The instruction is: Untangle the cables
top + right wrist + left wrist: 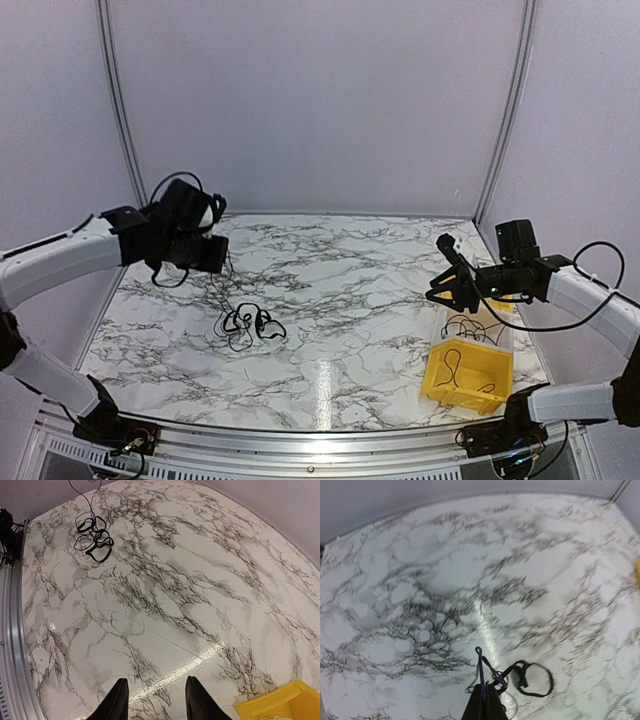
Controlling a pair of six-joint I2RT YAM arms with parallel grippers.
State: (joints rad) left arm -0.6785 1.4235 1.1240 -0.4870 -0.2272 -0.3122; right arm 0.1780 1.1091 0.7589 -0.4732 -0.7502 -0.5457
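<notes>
The cables (250, 324) lie as a small dark wiry bundle of loops on the marble table (340, 300), left of centre. My left gripper (220, 262) hangs above and behind the bundle. It is shut on a thin strand that runs down to the bundle. In the left wrist view the shut fingers (485, 700) pinch a dark strand (481, 667), with black loops (536, 680) just to the right. My right gripper (448, 292) is open and empty at the right side, above the bin. In the right wrist view the gripper (156, 700) is open and the bundle (93, 536) lies far off.
A yellow bin (440, 385) stands at the front right, with thin dark cable pieces inside; its corner shows in the right wrist view (280, 705). A metal rail (300, 440) runs along the table's near edge. Grey walls enclose the back and sides.
</notes>
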